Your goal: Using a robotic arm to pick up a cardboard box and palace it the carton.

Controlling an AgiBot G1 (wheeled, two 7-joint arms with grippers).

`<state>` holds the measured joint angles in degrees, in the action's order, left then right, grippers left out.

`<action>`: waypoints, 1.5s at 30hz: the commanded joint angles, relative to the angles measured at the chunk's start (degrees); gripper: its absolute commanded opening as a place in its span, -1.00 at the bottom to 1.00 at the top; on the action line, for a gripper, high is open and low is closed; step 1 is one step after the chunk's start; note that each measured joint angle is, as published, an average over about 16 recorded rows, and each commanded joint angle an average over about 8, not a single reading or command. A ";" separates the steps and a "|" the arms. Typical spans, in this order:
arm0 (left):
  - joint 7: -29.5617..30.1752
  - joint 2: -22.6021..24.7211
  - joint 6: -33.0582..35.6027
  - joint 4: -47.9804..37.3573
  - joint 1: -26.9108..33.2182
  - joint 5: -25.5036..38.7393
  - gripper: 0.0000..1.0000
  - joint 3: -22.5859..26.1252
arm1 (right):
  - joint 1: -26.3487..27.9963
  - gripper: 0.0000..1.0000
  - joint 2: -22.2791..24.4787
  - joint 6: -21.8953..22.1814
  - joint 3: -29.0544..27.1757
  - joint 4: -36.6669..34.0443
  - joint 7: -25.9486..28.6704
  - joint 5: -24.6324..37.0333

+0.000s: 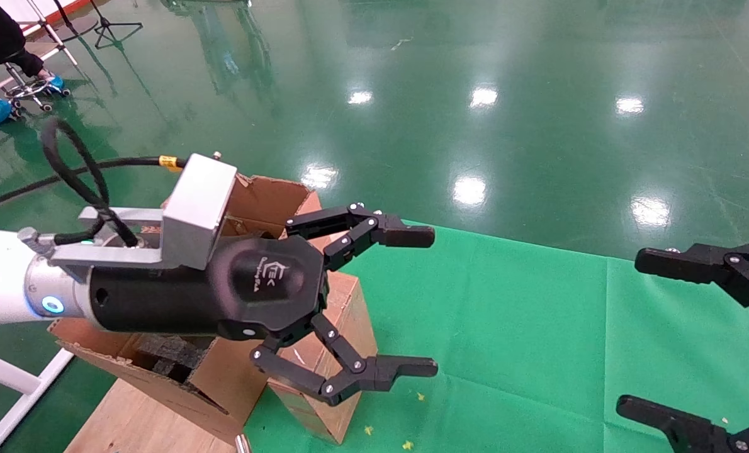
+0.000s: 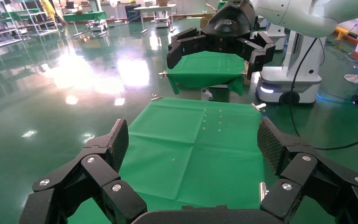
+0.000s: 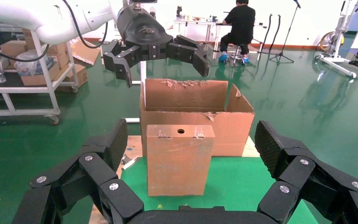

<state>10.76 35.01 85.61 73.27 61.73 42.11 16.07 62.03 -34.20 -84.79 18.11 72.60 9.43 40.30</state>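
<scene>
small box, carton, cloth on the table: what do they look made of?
Cardboard box: brown paperboard, matte and scuffed, with clear tape tabs near a round hole.
Carton: corrugated cardboard, judging by its ragged torn flap edges.
Green cloth: likely thin woven fabric; fold creases show. Could be nonwoven.

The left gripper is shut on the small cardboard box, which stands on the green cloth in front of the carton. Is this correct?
Not quite. The left gripper is open and holds nothing, as the right wrist view shows. The small cardboard box does stand on the green cloth in front of the carton.
</scene>
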 commanded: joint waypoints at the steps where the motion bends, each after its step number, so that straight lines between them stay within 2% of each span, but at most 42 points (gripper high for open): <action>1: 0.00 0.00 0.00 0.00 0.00 0.00 1.00 0.00 | 0.00 1.00 0.00 0.00 0.00 0.00 0.00 0.00; 11: 0.00 0.00 0.01 0.04 -0.02 -0.03 1.00 -0.01 | 0.00 1.00 0.00 0.00 0.00 0.00 0.00 0.00; 12: 0.00 0.00 0.01 0.04 -0.02 -0.03 1.00 -0.01 | 0.00 0.95 0.00 0.00 0.00 0.00 0.00 0.00; 13: 0.00 -0.01 0.01 0.03 -0.03 -0.01 1.00 0.00 | 0.00 0.77 0.00 0.00 0.00 0.00 0.00 0.00; 19: 1.42 -1.02 -1.22 0.17 0.05 2.71 1.00 0.95 | 0.00 -0.73 0.00 0.00 0.01 -0.01 -0.01 0.00; 20: 1.92 -1.33 -1.71 0.35 0.19 3.81 1.00 1.31 | 0.00 -0.93 0.00 0.00 0.01 -0.01 -0.01 0.00; 21: 2.57 -1.71 -2.22 0.62 0.42 5.23 1.00 1.80 | 0.01 -1.00 0.00 0.00 0.01 -0.01 -0.01 0.00; 28: 6.84 -3.56 -4.77 2.46 2.83 13.82 1.00 5.05 | 0.00 -1.00 0.01 0.00 0.01 -0.02 -0.01 0.00; 37: 7.67 -4.71 -5.81 3.02 4.52 18.65 1.00 6.26 | 0.00 -1.00 0.01 0.01 0.00 -0.04 -0.02 0.00; 41: 10.75 -5.68 -7.30 3.80 7.55 25.92 1.00 7.96 | 0.01 -1.00 0.01 0.01 0.01 -0.04 -0.03 0.00; 45: 17.64 -5.29 -7.82 4.21 12.47 33.97 1.00 10.28 | 0.01 -1.00 0.01 0.01 0.01 -0.05 -0.03 -0.01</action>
<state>29.95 30.18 78.88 77.28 74.50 75.48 26.44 62.04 -34.19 -84.78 18.13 72.56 9.40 40.30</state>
